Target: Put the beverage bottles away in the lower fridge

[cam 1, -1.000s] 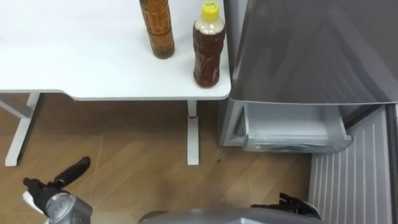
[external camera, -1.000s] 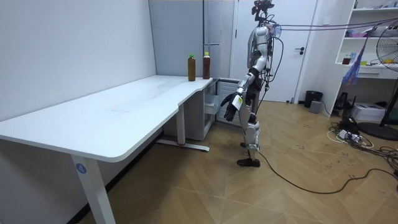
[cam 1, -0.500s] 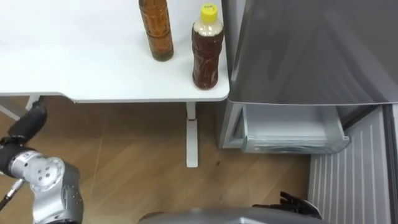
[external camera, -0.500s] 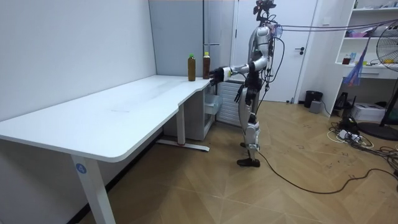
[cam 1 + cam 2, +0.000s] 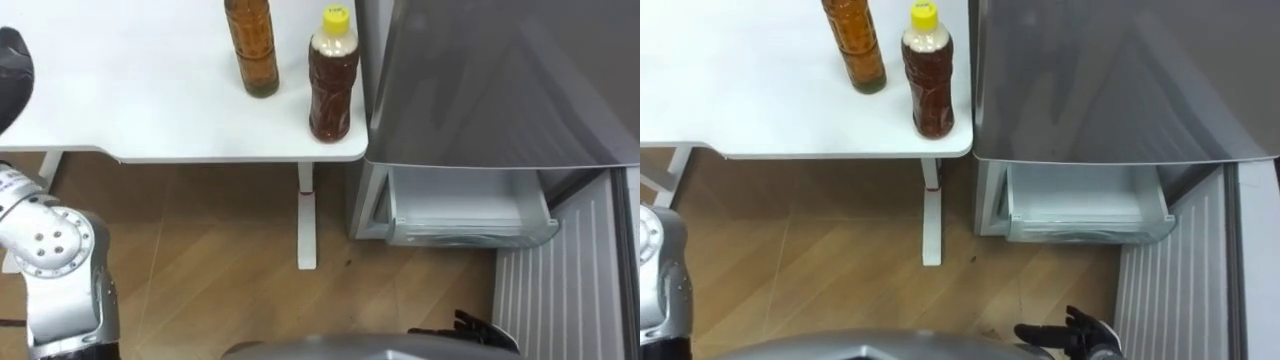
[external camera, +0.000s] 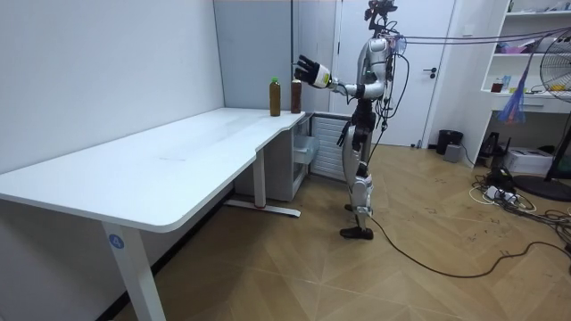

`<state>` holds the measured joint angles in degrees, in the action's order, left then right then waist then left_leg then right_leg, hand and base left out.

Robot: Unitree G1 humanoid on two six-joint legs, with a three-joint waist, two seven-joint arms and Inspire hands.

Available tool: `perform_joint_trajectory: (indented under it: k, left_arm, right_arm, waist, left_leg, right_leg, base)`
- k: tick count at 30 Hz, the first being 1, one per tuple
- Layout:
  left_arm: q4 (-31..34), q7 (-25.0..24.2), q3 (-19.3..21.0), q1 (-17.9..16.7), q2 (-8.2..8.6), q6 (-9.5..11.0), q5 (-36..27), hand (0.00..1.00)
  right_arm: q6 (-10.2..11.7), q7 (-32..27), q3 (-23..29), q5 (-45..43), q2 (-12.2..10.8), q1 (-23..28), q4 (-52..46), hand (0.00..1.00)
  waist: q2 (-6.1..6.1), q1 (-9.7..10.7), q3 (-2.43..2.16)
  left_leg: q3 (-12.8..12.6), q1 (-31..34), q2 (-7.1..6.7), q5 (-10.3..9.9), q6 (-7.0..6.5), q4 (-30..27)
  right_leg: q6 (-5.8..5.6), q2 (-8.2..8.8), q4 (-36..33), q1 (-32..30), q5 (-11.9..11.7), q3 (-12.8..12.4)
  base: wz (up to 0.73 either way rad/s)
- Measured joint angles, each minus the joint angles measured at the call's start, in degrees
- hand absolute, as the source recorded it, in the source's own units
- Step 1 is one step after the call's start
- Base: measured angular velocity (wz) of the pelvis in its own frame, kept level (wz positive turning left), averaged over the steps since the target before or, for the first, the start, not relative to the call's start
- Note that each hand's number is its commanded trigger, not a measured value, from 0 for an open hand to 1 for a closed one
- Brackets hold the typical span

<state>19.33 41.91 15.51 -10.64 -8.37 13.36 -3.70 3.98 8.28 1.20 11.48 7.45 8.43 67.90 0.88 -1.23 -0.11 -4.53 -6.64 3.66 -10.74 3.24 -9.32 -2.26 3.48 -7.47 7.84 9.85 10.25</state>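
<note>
Two drinks stand on the white table's right end, close to the fridge: a brown bottle with a yellow cap and, left of it, an amber bottle whose top is cut off. In the room view both bottles sit at the table's far corner. My left hand is raised above and beside them, open with fingers spread; its dark back shows at the left edge. My right hand hangs low by my hip, fingers relaxed, holding nothing.
The grey fridge stands right of the table, its lower drawer pulled out and a ribbed white panel beside it. Table legs stand on the wooden floor. I stand in front of the fridge.
My left arm has swung up from beside my hip to above table height near the bottles. The bottles and the right hand have not moved.
</note>
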Motion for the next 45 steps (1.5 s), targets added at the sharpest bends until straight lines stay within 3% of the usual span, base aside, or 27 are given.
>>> perform_joint_trajectory:
  k: [6, 14, 20, 23, 27, 34, 38, 45]
  left_arm:
    - [5.08, -3.28, -2.68, 1.28, -0.21, 0.49, 1.5, 0.0]
    - [5.07, -15.97, -11.3, 5.21, -0.46, 0.44, 2.04, 0.0]
    - [5.15, -23.39, -13.66, 6.24, -0.51, -0.3, 2.05, 0.0]
    - [5.15, -26.13, -15.67, 6.28, -0.86, -1.01, 1.57, 0.0]
    - [4.99, -33.38, -18.6, 6.27, -0.87, -3.69, 0.97, 0.0]
    - [4.99, -41.65, -18.62, 6.28, -0.24, -6.91, -1.37, 0.0]
    - [4.99, -43.8, -18.57, 6.28, -0.12, -7.51, -2.49, 0.0]
    - [4.93, -45.04, -18.41, 6.27, -0.11, -8.88, -5.48, 0.0]
  right_arm:
    - [1.31, 1.06, 0.02, 0.18, 0.0, -0.49, 1.14, 0.0]
    - [2.26, 1.78, -0.09, 1.31, -0.27, -3.17, 4.9, 0.0]
    - [2.28, 2.44, 0.0, 1.23, -0.2, -4.17, 5.94, 0.0]
    - [2.26, 2.82, -0.61, 1.39, -0.07, -4.78, 6.41, 0.0]
    - [2.26, 3.55, -1.29, 1.14, 0.16, -5.31, 7.17, 0.0]
    - [1.66, 3.79, -1.37, 0.67, 0.11, -6.09, 7.7, 0.0]
    - [0.85, 3.94, -1.22, -0.06, 0.05, -6.65, 7.73, 0.0]
    - [0.17, 4.08, -1.17, -0.56, 0.05, -7.03, 7.28, 0.0]
  waist:
    - [0.17, 0.83, 0.11]
    - [0.52, 2.98, 0.5]
    - [0.53, 3.91, 0.5]
    - [0.41, 4.58, 0.44]
    - [0.43, 5.16, 0.49]
    - [0.44, 5.71, 0.68]
    - [0.8, 5.74, 0.91]
    - [0.84, 5.64, 0.78]
  left_leg:
    - [0.02, 0.08, -0.05, 0.0, 0.0, -0.02]
    - [0.35, 0.34, -0.14, 0.0, 0.0, -0.11]
    - [-0.08, 0.27, -0.18, 0.0, 0.0, -0.09]
    - [-0.17, 0.78, -0.22, 0.0, 0.0, -0.08]
    - [-0.2, 0.98, -0.21, 0.0, 0.0, -0.07]
    - [-0.44, 0.87, -0.19, 0.0, 0.0, -0.08]
    - [-0.48, 0.97, -0.19, 0.0, 0.0, -0.08]
    - [-0.46, 1.01, -0.19, 0.0, -0.01, -0.09]
  right_leg:
    - [0.0, 0.06, 0.23, 0.04, 0.0, 0.05]
    - [-0.01, 0.11, 0.71, 0.27, 0.0, 0.62]
    - [-0.02, 0.11, 0.83, -0.01, 0.0, -0.35]
    - [-0.02, 0.11, 0.83, -0.52, 0.0, -0.8]
    - [-0.01, 0.1, 0.58, -0.66, -0.01, -1.09]
    - [-0.01, 0.06, -0.14, -1.15, 0.0, -2.23]
    - [-0.01, 0.06, -0.35, -1.44, 0.0, -2.25]
    - [-0.03, 0.06, -0.5, -1.83, 0.01, -2.26]
  base:
    - [0.0]
    - [0.03]
    - [-0.09]
    - [-0.05]
    - [-0.01]
    - [-0.04]
    - [0.01]
    - [0.01]
